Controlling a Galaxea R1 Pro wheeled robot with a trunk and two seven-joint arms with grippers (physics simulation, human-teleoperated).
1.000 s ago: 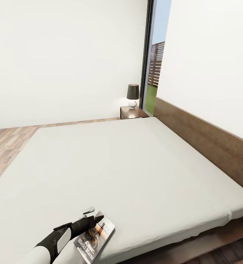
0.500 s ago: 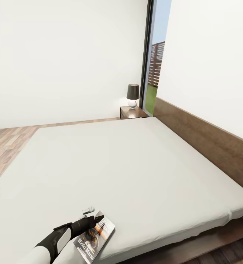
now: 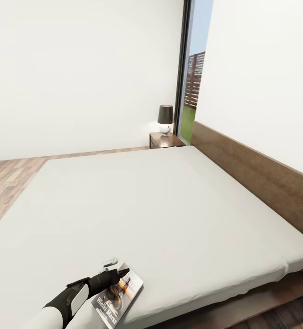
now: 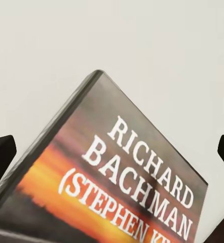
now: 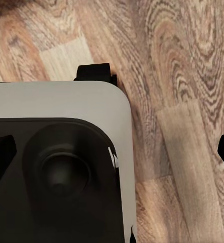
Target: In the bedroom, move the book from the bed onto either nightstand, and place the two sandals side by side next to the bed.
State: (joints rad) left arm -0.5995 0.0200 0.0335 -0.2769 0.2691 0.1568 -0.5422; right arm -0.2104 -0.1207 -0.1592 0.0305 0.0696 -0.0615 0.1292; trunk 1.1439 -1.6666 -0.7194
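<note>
The book (image 3: 119,292) lies on the light-grey mattress of the bed (image 3: 146,205), close to its near edge, with its dark cover and orange band facing up. My left gripper (image 3: 121,273) hovers at the book's far end. In the left wrist view the book (image 4: 122,182) lies between the two widely spread fingertips (image 4: 0,157) of the left gripper (image 4: 112,152), which is open. My right gripper (image 5: 112,152) is open too, pointing down at the wood floor (image 5: 183,76) over the robot's own base (image 5: 66,167). A nightstand (image 3: 165,140) stands at the bed's far corner. The sandals are out of view.
A black-shaded lamp (image 3: 165,119) sits on the nightstand. The tall brown headboard (image 3: 261,178) runs along the bed's right side. Beyond the nightstand is a narrow dark-framed window (image 3: 192,77). Wood-plank floor (image 3: 9,173) shows at the far left of the bed.
The head view has shifted very slightly. The left arm and the book stay where they were.
</note>
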